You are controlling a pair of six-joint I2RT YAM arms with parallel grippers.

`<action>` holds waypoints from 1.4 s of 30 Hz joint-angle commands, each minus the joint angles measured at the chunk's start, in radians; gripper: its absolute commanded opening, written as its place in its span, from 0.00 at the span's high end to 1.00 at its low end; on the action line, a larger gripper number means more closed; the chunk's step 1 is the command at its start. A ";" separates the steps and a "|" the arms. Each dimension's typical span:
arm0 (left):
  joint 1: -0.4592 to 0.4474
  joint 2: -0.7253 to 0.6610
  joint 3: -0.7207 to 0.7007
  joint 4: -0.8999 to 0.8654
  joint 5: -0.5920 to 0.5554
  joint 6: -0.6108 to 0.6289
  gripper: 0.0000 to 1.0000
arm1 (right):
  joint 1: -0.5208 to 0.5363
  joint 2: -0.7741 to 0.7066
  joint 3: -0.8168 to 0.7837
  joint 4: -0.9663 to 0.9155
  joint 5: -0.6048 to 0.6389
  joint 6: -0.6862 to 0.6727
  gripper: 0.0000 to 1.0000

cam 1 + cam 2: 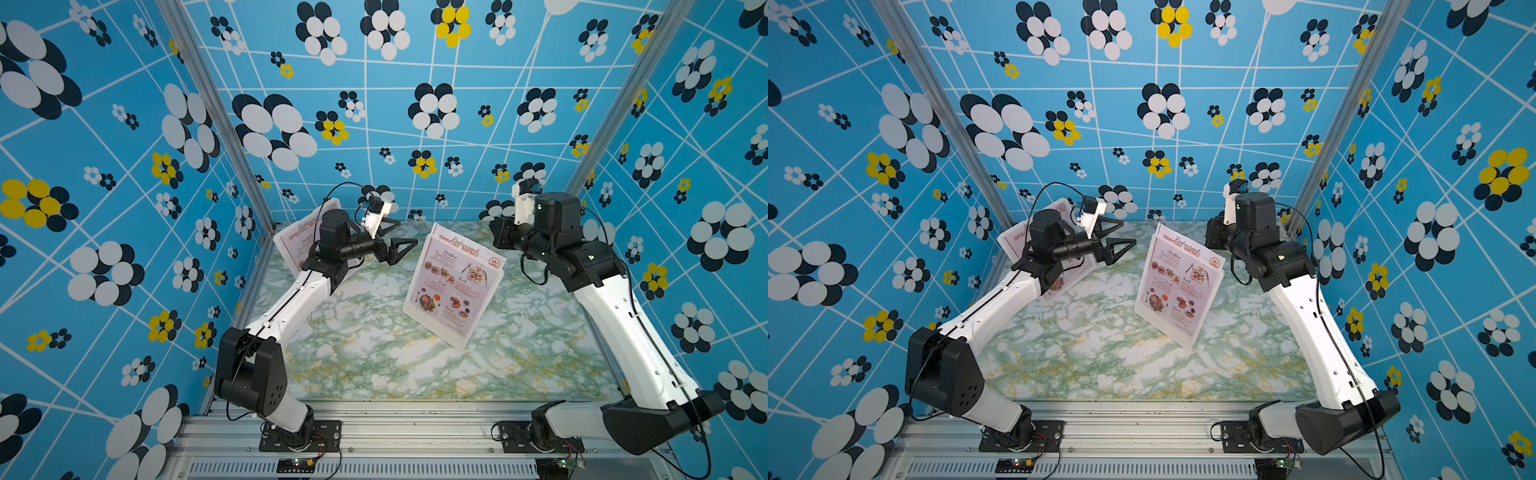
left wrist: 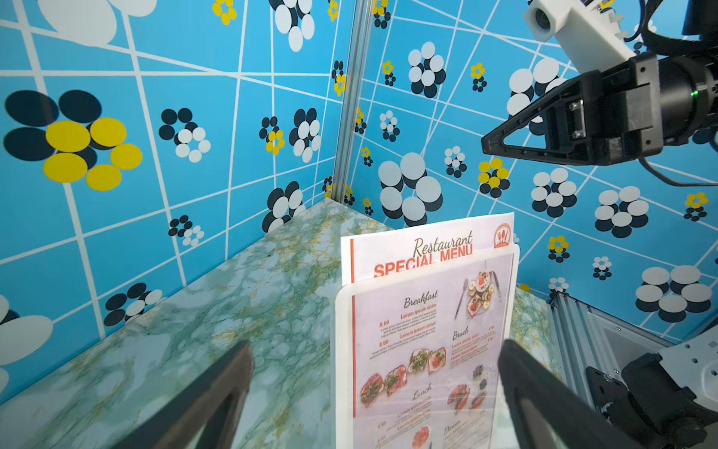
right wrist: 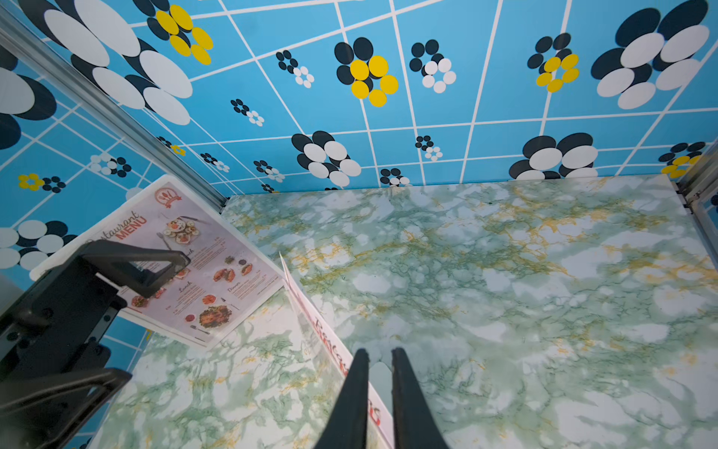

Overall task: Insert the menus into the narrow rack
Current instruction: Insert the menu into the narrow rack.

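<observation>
One menu is seated upright in the rack on the table, heading protruding; the second menu is already fully inserted in its own rack at the back left; the left hand is spread wide and empty, the right hand closed on nothing.

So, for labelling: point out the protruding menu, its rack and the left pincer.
menu [image 2: 427,248], left wrist view, protruding top strip.
rack [image 2: 344,350], left wrist view, white side edge.
left pincer [image 1: 407,231], a top view, between fingertips.
</observation>
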State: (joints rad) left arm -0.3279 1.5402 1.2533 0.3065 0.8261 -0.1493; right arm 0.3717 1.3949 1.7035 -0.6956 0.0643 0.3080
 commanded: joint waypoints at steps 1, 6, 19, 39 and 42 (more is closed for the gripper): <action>-0.016 -0.053 -0.039 0.062 -0.059 -0.021 0.01 | 0.033 0.056 0.050 -0.064 0.129 0.042 0.90; -0.041 -0.081 -0.046 -0.015 -0.139 0.032 0.00 | 0.057 0.124 0.086 -0.096 0.157 0.062 0.93; -0.055 -0.100 -0.083 0.002 -0.179 0.044 0.01 | 0.101 0.134 0.021 -0.114 0.168 0.085 0.99; -0.076 -0.121 -0.127 0.000 -0.198 0.045 0.01 | 0.154 0.078 -0.128 -0.110 0.225 0.108 1.00; -0.076 -0.129 -0.126 -0.011 -0.210 0.048 0.00 | 0.154 0.072 -0.110 -0.116 0.250 0.097 0.95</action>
State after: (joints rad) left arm -0.3981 1.4475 1.1397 0.2981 0.6338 -0.1184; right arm 0.5186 1.4826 1.5993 -0.7708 0.2813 0.4053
